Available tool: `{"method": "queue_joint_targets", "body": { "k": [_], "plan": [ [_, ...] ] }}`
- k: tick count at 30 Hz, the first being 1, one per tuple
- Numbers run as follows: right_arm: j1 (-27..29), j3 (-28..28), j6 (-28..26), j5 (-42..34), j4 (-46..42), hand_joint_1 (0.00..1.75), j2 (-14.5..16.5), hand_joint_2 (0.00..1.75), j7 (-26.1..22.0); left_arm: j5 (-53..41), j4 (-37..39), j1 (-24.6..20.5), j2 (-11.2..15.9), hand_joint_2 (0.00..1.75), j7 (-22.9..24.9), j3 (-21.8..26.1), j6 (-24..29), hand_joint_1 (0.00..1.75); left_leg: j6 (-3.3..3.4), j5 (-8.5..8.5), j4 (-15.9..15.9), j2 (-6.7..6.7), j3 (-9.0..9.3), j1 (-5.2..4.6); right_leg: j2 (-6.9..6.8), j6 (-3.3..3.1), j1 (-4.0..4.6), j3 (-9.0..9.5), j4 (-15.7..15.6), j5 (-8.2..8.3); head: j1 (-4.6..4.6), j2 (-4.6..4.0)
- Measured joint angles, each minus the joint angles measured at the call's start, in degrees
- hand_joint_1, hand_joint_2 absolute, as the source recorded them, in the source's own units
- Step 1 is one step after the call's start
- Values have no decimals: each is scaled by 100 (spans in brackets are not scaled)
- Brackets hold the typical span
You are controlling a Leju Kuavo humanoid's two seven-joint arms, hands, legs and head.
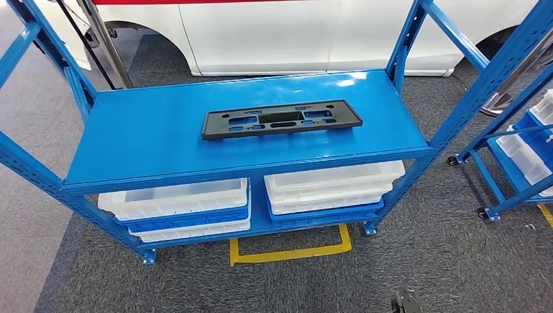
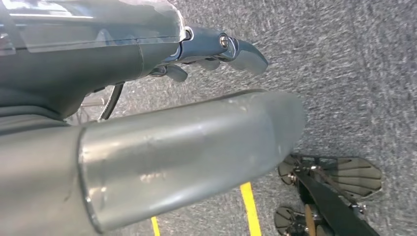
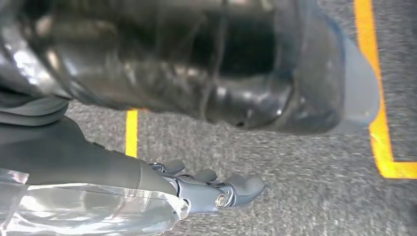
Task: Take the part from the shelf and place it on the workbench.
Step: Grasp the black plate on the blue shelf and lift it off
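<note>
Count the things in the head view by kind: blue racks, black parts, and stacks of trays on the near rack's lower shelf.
Blue racks: 2, the near rack and the right rack
Black part: 1
Tray stacks: 2, left stack and right stack
Total: 5

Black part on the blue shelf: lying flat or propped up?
Flat. The black part rests face-down along its whole length on the blue shelf top, with no edge raised and no hand touching it.
</note>
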Motion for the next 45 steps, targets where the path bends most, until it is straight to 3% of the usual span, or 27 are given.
{"method": "queue_joint_targets", "body": {
  "k": [6, 19, 30, 45],
  "plan": [
    [-172, 569, -549, 36, -249, 0, -174, 0, -321, -419, 206, -110, -16, 0, 24, 473, 69, 0, 2, 2, 0, 0, -1, -1, -1, 1, 0, 2, 1, 2, 0, 0],
    [-707, 1353, -978, 700, -2477, 0, -404, 0, -254, -820, 216, -145, -72, 0, -99, 881, 41, 0, 4, 7, 2, -7, 4, -2, -5, 4, -1, 8, 4, 5, 0, 0],
    [-1471, 2297, -666, 1138, -4287, 0, -509, 0, -358, -967, 167, -205, -74, 0, -96, 1131, -205, 0, 3, 12, 3, -11, 4, -1, -11, 4, -1, 5, 8, 5, 0, 0],
    [-1445, 3506, -739, 1939, -6760, 0, -970, 0, -130, -1081, 169, -265, -81, 0, 59, 1569, -206, 0, 3, 11, 1, -12, -9, -4, -14, 4, -2, -6, 8, 5, 0, 0]
  ]
}}
